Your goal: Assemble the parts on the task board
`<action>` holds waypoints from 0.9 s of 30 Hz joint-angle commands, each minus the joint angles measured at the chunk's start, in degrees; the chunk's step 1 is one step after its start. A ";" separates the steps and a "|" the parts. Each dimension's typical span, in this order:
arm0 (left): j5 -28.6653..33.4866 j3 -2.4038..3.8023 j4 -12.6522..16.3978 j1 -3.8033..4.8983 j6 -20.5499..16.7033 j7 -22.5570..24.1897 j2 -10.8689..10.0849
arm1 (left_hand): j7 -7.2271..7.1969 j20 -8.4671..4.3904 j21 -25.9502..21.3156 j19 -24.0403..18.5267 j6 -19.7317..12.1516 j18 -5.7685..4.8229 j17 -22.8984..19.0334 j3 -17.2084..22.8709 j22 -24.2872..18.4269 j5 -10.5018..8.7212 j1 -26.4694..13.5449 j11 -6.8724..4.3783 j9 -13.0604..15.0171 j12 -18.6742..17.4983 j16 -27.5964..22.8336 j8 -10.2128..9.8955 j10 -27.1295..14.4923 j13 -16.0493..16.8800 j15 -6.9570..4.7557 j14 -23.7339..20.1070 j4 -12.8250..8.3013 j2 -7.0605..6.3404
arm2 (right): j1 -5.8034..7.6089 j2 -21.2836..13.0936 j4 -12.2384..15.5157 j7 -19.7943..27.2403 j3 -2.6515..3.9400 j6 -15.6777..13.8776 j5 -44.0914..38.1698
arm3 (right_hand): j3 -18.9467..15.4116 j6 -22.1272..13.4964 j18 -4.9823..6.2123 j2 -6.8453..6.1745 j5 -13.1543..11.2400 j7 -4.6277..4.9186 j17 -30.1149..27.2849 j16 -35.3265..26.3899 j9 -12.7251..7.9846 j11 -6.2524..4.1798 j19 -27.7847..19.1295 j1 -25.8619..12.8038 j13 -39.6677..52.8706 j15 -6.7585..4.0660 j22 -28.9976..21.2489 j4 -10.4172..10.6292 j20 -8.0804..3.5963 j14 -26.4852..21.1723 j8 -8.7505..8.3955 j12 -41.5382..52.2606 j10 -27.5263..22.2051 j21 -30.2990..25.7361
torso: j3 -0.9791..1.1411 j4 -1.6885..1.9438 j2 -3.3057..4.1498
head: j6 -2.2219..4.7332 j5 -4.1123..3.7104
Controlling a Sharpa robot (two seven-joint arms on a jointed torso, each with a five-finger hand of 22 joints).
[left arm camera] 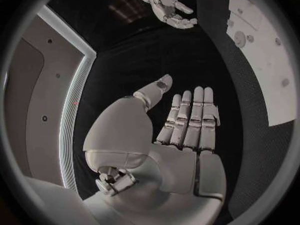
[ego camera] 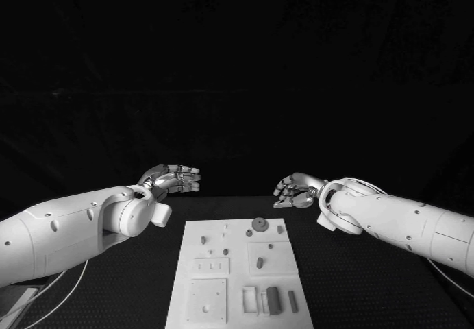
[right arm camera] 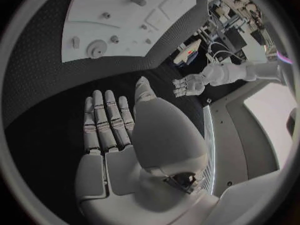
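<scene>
The white task board (ego camera: 237,317) lies in the middle of the table, running toward me. Grey parts rest on it: a round disc (ego camera: 259,223) near its far edge, small pieces (ego camera: 259,262) further in, and a dark cylinder (ego camera: 274,300) with a thinner pin (ego camera: 292,300) near the front. My left hand (ego camera: 176,179) hovers past the board's far left corner, fingers apart, holding nothing. My right hand (ego camera: 296,190) hovers past the far right corner, also empty. The wrist views show each palm flat: left hand (left arm camera: 187,125), right hand (right arm camera: 112,125), with the board (right arm camera: 100,5) and disc (right arm camera: 97,48) beyond.
The black table (ego camera: 375,288) stretches on both sides of the board. A pale cable (ego camera: 59,288) trails under my left arm at the table's left side. Both forearms hang above the table beside the board, not over it.
</scene>
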 commanded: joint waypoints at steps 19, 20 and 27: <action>-1.54 0.14 7.79 2.22 2.53 1.02 -3.27 | 0.35 -0.23 -0.85 0.76 0.64 -1.14 -0.15 -1.65 -0.41 -0.29 -0.36 0.54 -0.61 -1.05 -0.91 -0.90 0.95 -0.45 0.57 0.64 -0.01 -0.30 | 0.40 4.50 0.10 -5.83 0.09 -2.24 -28.65 | 4.16 8.96 2.10 -5.21 0.24 -2.42 19.80 27.28 0.61 -9.92 32.90 1.49 20.91 -14.55 2.37 0.05 -9.92 24.29 -1.52 22.84 22.88 12.96 | 0.53 5.52 4.77 | -0.85 -3.44; -1.54 0.13 8.02 2.22 2.51 1.05 -3.40 | 0.35 -0.22 -0.88 0.78 0.67 -1.15 -0.15 -1.72 -0.42 -0.29 -0.43 0.54 -0.63 -1.09 -0.95 -0.93 0.98 -0.47 0.58 0.65 0.01 -0.28 | 0.38 4.67 0.10 -6.24 0.09 -1.77 -28.91 | 4.83 8.16 2.10 -5.40 0.34 -2.46 22.53 30.91 0.36 -9.63 34.34 0.82 25.09 -15.20 3.89 -0.05 -10.63 24.49 -2.49 26.80 21.56 14.69 | 0.51 5.68 4.93 | -0.96 -3.64; -1.55 0.03 8.70 2.20 2.43 1.16 -3.66 | 0.45 -0.22 -1.03 0.94 0.74 -1.16 -0.15 -2.10 -0.48 -0.29 -0.84 0.61 -0.77 -1.33 -1.12 -1.09 1.11 -0.57 0.62 0.78 0.05 -0.06 | 0.19 5.33 -0.04 -7.26 0.10 -0.30 -29.57 | 7.71 6.91 2.06 -6.03 0.37 -1.66 29.05 39.61 -0.31 -9.11 34.52 -0.29 39.16 -14.95 6.05 -0.06 -12.16 21.94 -5.26 38.41 13.66 20.17 | 0.53 6.23 5.94 | -0.70 -4.64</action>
